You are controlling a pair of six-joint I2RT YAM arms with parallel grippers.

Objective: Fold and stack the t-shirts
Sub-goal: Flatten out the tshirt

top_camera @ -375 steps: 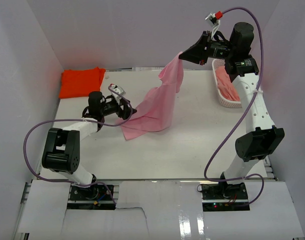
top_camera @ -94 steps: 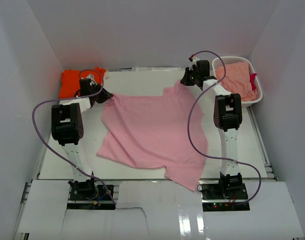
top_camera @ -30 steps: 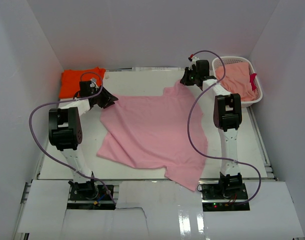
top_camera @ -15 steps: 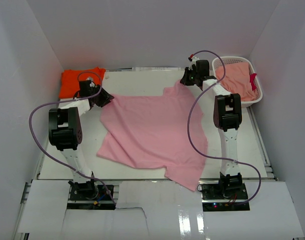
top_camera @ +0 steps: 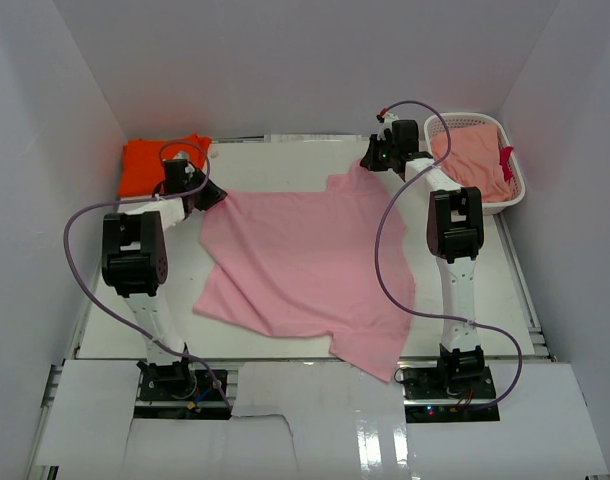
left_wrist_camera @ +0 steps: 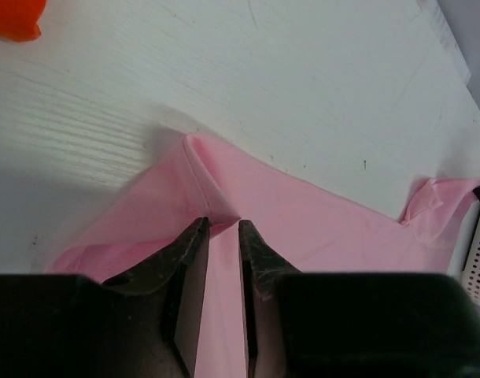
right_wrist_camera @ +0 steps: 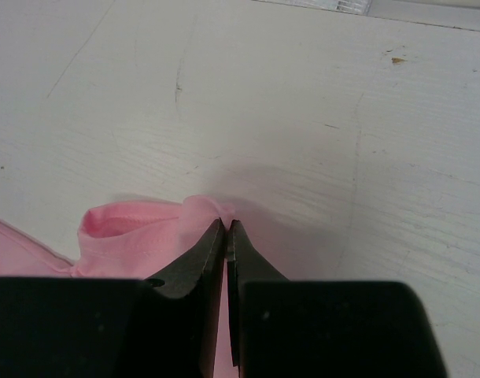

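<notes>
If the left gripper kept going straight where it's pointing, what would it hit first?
Probably the pink t-shirt: a raised fold of its corner sits right ahead of the left gripper. Beyond is white table; depth is unclear.

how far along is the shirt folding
Done: the orange t-shirt lies folded in the far left corner, and the pink t-shirt is spread out. In hand: the right gripper pinches its far right corner; the left gripper straddles the far left one, jaws slightly apart. Left: folding and stacking it.
</notes>
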